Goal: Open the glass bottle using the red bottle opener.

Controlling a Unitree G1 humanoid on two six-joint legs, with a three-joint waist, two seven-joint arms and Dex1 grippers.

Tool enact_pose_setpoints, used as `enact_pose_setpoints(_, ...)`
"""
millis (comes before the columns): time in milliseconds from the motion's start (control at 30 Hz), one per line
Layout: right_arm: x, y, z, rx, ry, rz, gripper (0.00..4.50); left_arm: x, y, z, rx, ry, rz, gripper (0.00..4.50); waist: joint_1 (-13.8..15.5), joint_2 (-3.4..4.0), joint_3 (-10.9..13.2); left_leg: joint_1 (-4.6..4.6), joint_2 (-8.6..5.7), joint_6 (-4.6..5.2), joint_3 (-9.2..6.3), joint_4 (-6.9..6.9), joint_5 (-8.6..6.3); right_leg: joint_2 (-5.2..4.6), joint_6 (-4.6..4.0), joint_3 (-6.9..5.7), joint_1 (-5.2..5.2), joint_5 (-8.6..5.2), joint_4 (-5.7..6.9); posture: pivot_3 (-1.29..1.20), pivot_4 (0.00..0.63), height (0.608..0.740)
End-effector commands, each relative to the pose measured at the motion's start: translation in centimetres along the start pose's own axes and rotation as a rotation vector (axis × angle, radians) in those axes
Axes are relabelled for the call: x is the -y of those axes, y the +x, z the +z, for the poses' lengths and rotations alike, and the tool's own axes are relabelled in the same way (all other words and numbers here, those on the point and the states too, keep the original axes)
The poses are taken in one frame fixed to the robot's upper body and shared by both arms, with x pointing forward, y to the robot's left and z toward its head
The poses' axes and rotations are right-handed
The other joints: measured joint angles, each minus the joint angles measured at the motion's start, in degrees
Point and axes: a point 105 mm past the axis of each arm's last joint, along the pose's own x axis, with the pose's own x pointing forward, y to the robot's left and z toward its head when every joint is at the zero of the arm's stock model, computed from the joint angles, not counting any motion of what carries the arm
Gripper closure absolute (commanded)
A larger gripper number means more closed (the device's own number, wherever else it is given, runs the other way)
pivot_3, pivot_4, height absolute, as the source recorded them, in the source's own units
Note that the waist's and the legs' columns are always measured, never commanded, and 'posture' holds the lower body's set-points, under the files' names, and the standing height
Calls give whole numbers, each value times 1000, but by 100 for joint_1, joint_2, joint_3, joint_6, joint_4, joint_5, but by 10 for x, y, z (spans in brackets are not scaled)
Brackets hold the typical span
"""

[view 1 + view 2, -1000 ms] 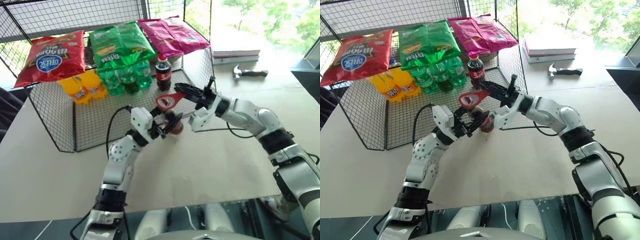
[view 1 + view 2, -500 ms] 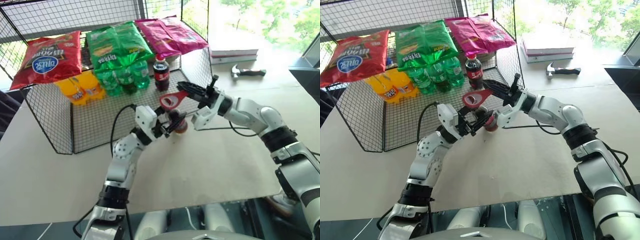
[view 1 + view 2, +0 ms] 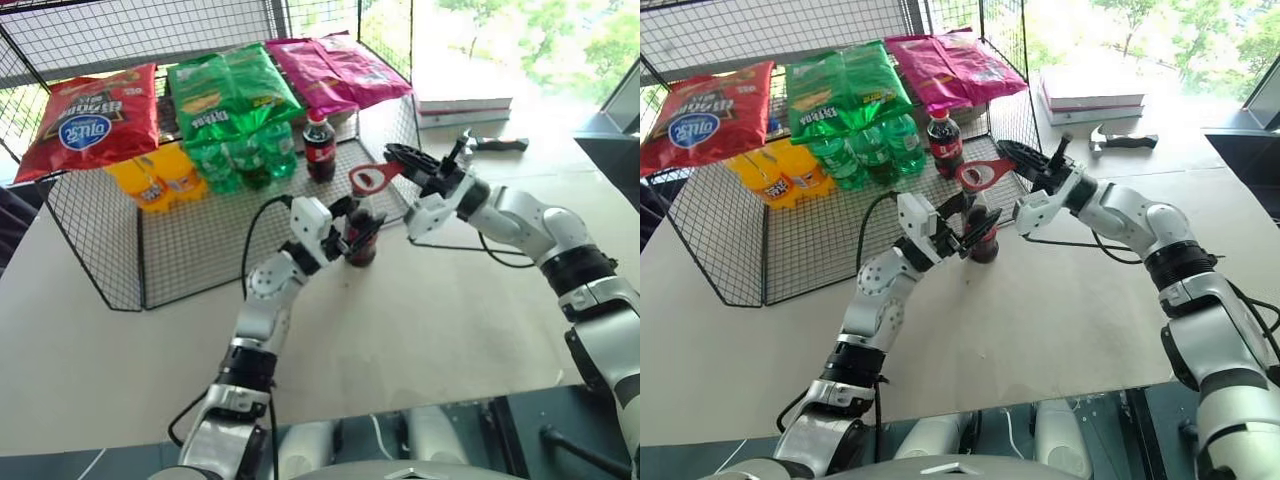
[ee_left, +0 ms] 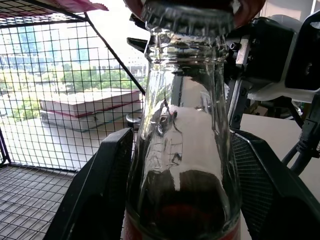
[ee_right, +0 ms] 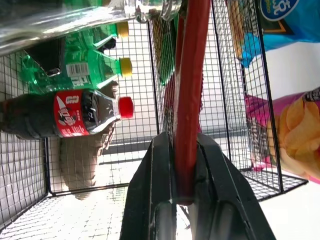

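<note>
The left pincer (image 3: pixel 352 222) clamps the glass bottle (image 3: pixel 361 238) upright on the table (image 3: pixel 450 320), steadying it for prying. The right pincer (image 3: pixel 398 160), pinched shut on the red bottle opener (image 3: pixel 368 179), holds its ring just over the cap (image 4: pixel 187 15), toward one o'clock.

The left gripper (image 3: pixel 973 226) clasps the glass bottle (image 3: pixel 982 240) on the table (image 3: pixel 1060 310); the right gripper (image 3: pixel 1012 158) pinches the red bottle opener (image 3: pixel 980 175) just above it.

wire rack (image 3: pixel 395 120) just behind, open tabletop (image 3: pixel 450 310) in front
</note>
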Motion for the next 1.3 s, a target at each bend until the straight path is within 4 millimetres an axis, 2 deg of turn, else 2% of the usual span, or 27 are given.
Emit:
enact_pose_setpoints(33,10,-2,-11,-26,-48,-1,4500,-2,3,11,48,46,-3,1771,2,0,0,0,0,0,0,0,0,0,0,0,0,0,0,0,150,740)
enact_pose_setpoints(333,30,6,-8,0,-82,-66,4500,-1,-2,9,43,45,-4,1771,7,0,0,0,0,0,1,4,0,1,0,1,0,1,1,0,150,740)
enact_pose_setpoints(600,59,10,0,48,-127,-156,4500,-2,-3,9,46,43,5,1771,14,0,0,-1,0,0,1,4,0,0,0,1,0,1,1,0,150,740)
enact_pose_setpoints(767,66,11,3,55,-134,-185,4500,-1,-3,9,47,38,3,1771,15,0,0,-1,0,0,0,3,0,1,0,2,-1,1,1,0,150,740)
enact_pose_setpoints(933,64,10,0,32,-93,-194,4500,-1,-3,9,48,36,2,1771,15,0,0,-2,0,0,1,4,0,1,0,2,-1,1,1,0,150,740)
enact_pose_setpoints(1233,44,2,-7,-64,138,-230,4500,-2,-4,11,56,34,6,1771,16,0,0,-2,2,1,0,5,0,0,0,2,0,1,1,0,150,740)
enact_pose_setpoints(1300,43,2,-7,-74,157,-236,4500,-2,-4,11,58,37,7,1113,10,0,0,-2,2,1,1,5,0,1,0,2,-1,1,2,0,150,740)
